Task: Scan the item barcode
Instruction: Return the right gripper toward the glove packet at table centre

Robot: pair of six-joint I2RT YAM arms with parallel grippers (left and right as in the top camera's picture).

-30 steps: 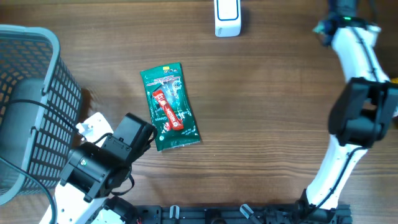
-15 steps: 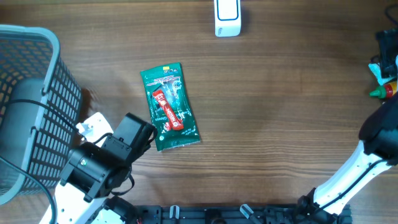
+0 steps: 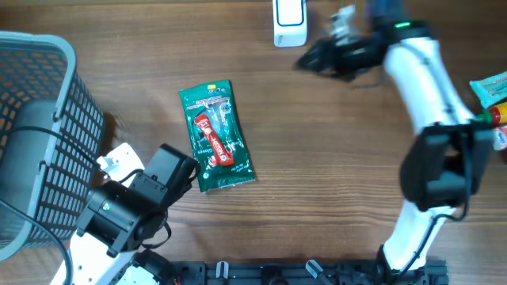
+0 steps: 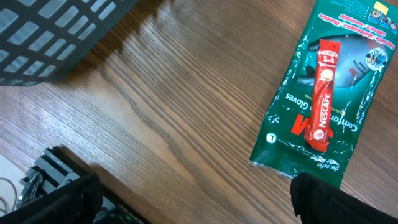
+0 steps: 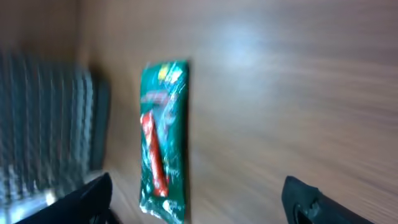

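A green packet of gloves (image 3: 226, 162) lies flat left of the table's middle, with a red Nescafe sachet (image 3: 212, 141) on top of it. A white barcode scanner (image 3: 289, 22) stands at the back edge. My left gripper (image 3: 188, 170) is open just left of the packet's near end. In the left wrist view the packet (image 4: 348, 106) and the sachet (image 4: 323, 93) are at the upper right, and nothing is between the gripper's (image 4: 199, 205) fingers. My right gripper (image 3: 310, 58), blurred, hovers beside the scanner. It (image 5: 199, 202) is open and empty, with the packet (image 5: 174, 99) in its view.
A dark mesh basket (image 3: 67, 55) fills the left side and shows at the top left of the left wrist view (image 4: 56, 37). Green and red items (image 3: 491, 91) lie at the right edge. The right arm's white link (image 3: 424, 71) crosses the back right.
The right arm has swung from the table's right edge to the back middle beside the scanner, and its jaws have opened. The left arm and the packet have not moved.
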